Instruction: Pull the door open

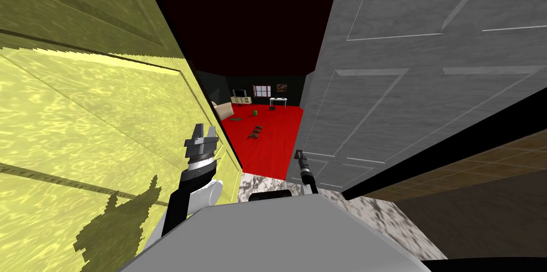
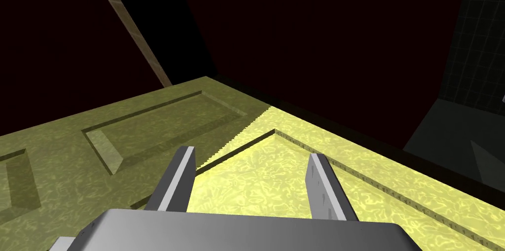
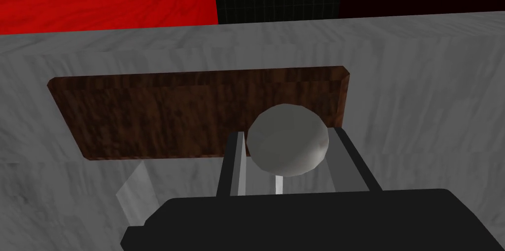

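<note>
Our left hand is raised just beside the yellow door, its two fingers standing well apart with nothing between them; beyond the fingertips the door's face runs on in recessed panels, bright close to the hand and in shade farther off; below the hand and nearer to us, a ragged dark shadow lies on the same door.

To the right of that hand a gap opens between the two doors; through it we see a red floor with a few small dark things lying on it and a small green thing farther off, all well apart from both hands; nearer to us, below the hands, lies a marbled floor of white and grey.

Our right hand reaches to the near edge of the grey door, which stands partly open on the right of the gap; the hand is clamped on a round grey knob, one finger against each side of it; right behind the knob a dark brown plate lies flat on the door's grey face; past the door's edge, beyond the hand, the red floor shows again.
</note>
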{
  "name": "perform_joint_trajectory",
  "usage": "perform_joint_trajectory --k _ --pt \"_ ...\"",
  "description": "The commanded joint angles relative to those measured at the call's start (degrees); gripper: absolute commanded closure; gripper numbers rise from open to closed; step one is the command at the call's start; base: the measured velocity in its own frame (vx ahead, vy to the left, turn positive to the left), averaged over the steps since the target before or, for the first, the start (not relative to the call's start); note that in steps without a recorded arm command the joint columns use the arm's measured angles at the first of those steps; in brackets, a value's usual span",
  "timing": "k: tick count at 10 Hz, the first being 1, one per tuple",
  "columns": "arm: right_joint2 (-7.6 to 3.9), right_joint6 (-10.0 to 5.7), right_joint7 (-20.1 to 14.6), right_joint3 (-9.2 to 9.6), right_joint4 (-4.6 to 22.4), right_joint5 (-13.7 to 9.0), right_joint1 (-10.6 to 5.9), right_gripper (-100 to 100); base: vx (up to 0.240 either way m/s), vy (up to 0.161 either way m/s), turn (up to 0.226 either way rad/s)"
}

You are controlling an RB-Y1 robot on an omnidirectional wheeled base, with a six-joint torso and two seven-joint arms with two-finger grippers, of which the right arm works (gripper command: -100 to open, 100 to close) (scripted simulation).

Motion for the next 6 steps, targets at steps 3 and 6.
perform_joint_trajectory --k 3,6 --pt "-1.57 -0.56 -1.9 1.15 0.2 0.4 0.27 100 -0.161 -0.068 0.155" --pt "-3.12 -1.15 -3.8 2.35 0.5 0.7 0.55 100 -0.187 -0.017 0.141"
